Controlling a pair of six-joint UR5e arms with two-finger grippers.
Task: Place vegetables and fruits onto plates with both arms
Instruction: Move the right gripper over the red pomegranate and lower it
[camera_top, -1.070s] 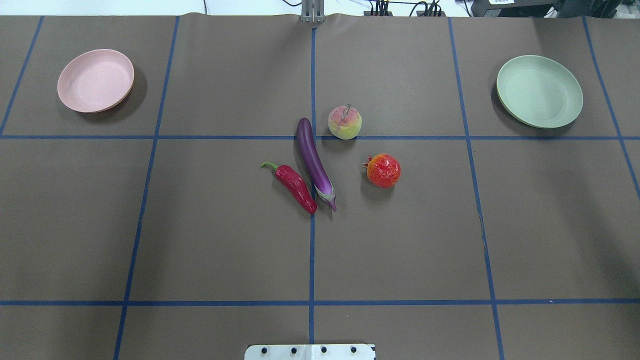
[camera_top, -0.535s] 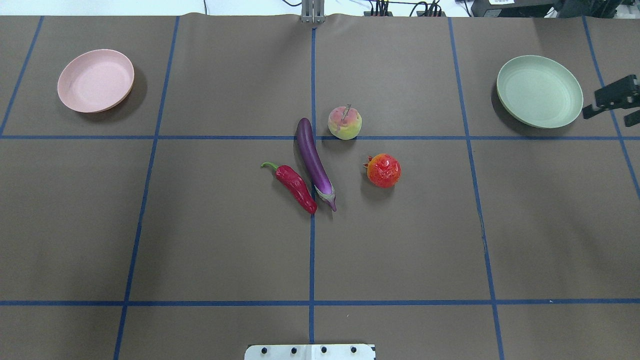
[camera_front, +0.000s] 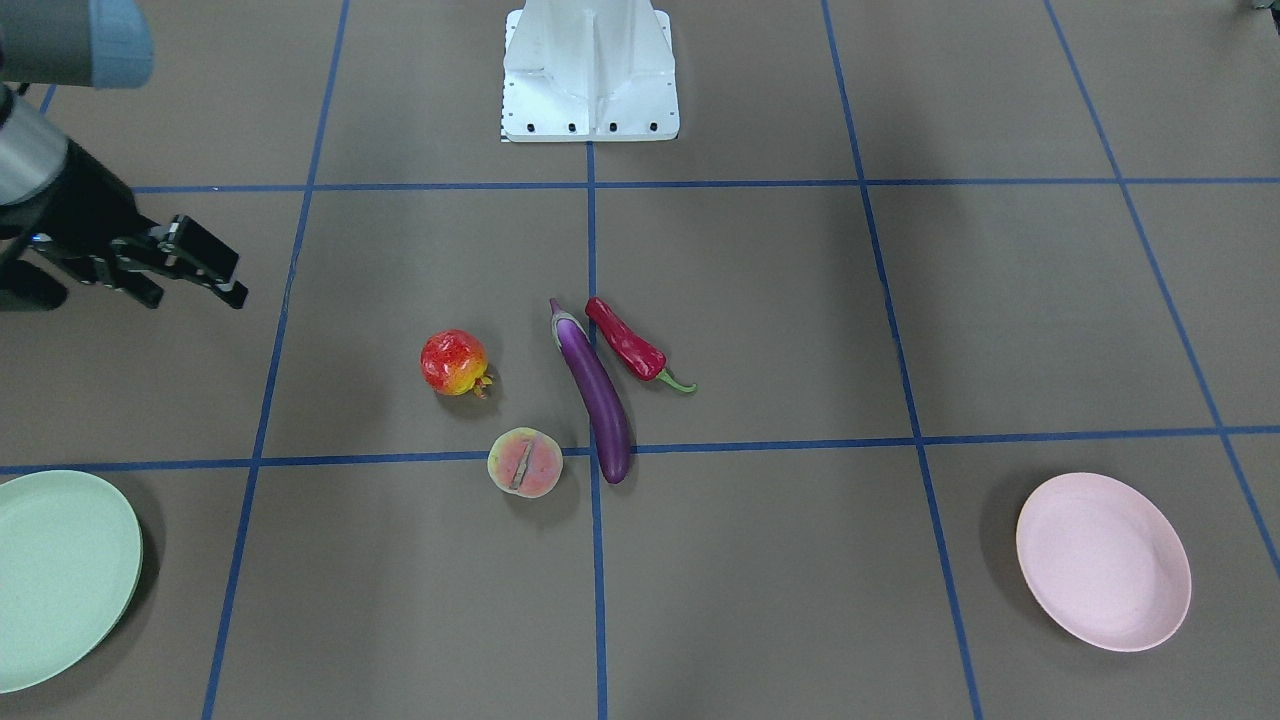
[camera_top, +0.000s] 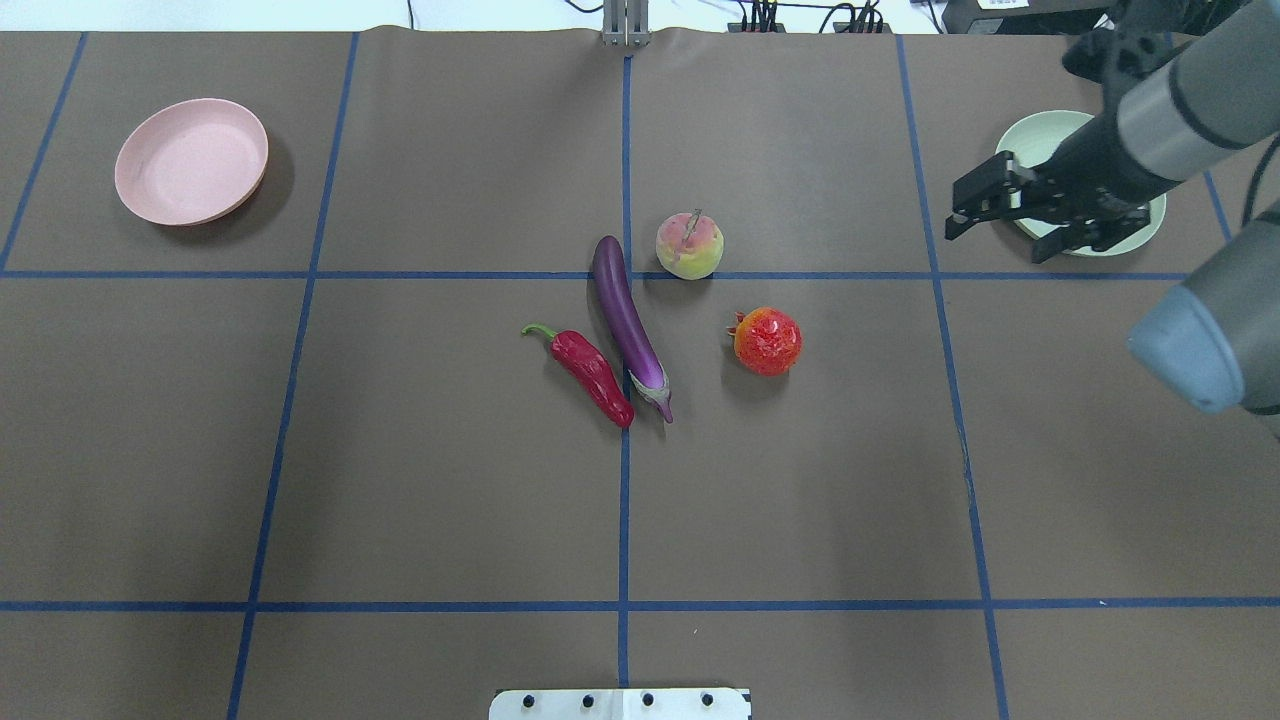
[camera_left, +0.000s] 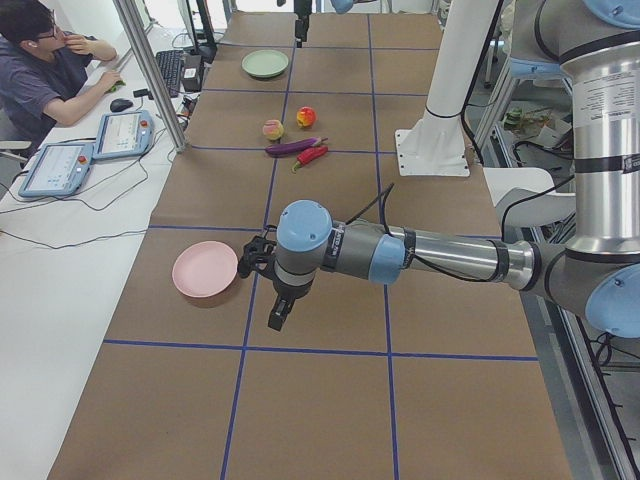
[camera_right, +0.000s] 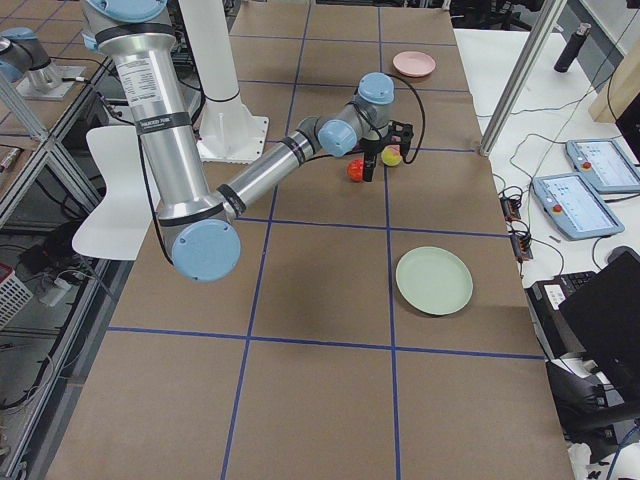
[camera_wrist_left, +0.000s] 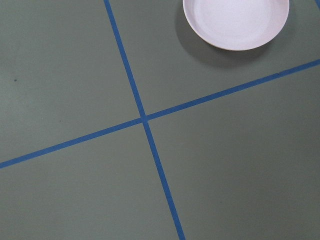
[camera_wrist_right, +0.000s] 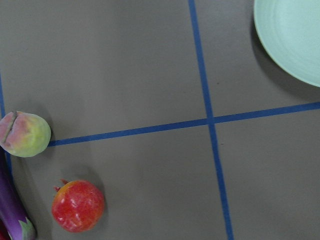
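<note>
Produce sits bunched mid-frame in the overhead view on the desk (camera_top: 400, 500): eggplant (camera_top: 627, 325) and chili pepper (camera_top: 591, 376) side by side, peach (camera_top: 689, 245) and pomegranate (camera_top: 768, 341) to their right. None is yet on the pink plate (camera_top: 191, 160) at upper left or the green plate (camera_top: 1035, 135) at upper right. My right fingers (camera_top: 978, 203) hang spread and empty over the green plate's left edge, I judge to take the fruit nearest that side, while my left fingers (camera_left: 279, 312) point down beside the pink plate, also spread and empty.
</note>
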